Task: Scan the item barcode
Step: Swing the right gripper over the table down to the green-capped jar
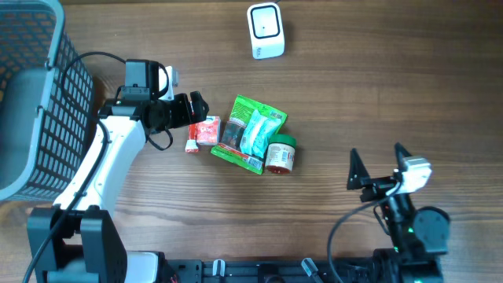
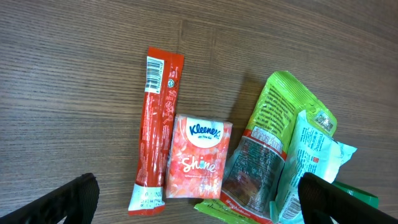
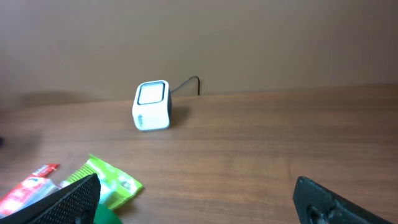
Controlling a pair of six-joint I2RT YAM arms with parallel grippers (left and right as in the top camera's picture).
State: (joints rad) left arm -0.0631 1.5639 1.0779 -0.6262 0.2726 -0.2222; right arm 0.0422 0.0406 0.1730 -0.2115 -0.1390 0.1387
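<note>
A pile of items lies mid-table: a red stick pack [image 1: 193, 136] with its barcode facing up, a red Kleenex tissue pack [image 1: 208, 130], a green snack bag [image 1: 245, 118], a teal packet [image 1: 258, 132] and a green-lidded jar [image 1: 280, 154]. My left gripper [image 1: 196, 109] hovers open just left of the pile. In the left wrist view its gripper [image 2: 199, 205] spans the stick pack [image 2: 155, 124] and tissue pack [image 2: 199, 155], holding nothing. The white scanner [image 1: 266, 30] stands at the far edge. My right gripper [image 1: 377, 153] is open and empty at the front right, facing the scanner [image 3: 152, 106].
A grey plastic basket [image 1: 31, 94] fills the left edge, beside the left arm. In the right wrist view the scanner's cable runs off behind it along the wall, and the green bag [image 3: 109, 180] shows by the left finger [image 3: 68, 202].
</note>
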